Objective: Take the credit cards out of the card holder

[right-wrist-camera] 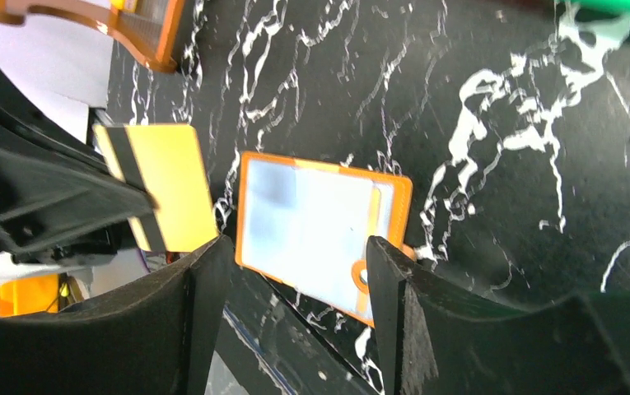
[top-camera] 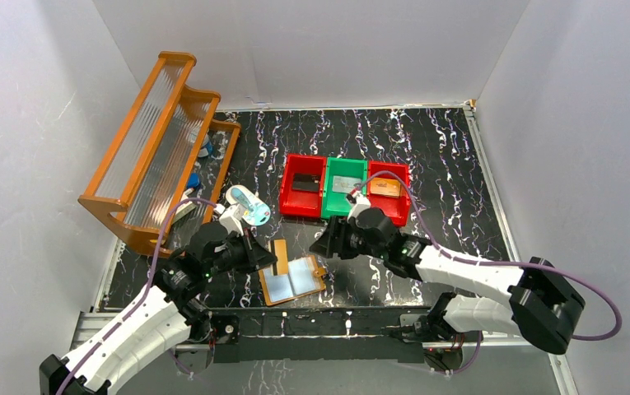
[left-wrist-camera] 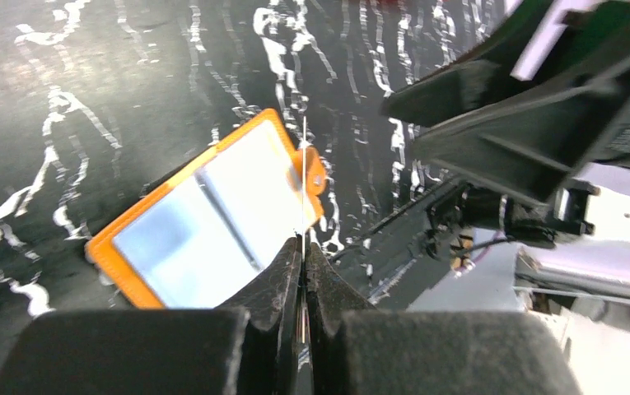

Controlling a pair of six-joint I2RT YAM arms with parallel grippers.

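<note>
Four cards show, three of them in the bins. Only pale, empty sleeves show inside the orange card holder (right-wrist-camera: 395, 206), which lies flat on the black marbled counter (top-camera: 451, 189) between our arms. Our left hand (left-wrist-camera: 304, 251) is clamped tight on a yellow card (right-wrist-camera: 163, 185) with a black stripe, upright just beside the holder. Our right hand (right-wrist-camera: 295, 247) hovers above the holder, jaws wide apart, holding nothing.

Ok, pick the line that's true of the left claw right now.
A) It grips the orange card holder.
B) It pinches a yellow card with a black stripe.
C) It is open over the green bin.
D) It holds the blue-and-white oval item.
B: the left claw is shut on the edge of the yellow card, while the card holder lies flat on the table.
</note>
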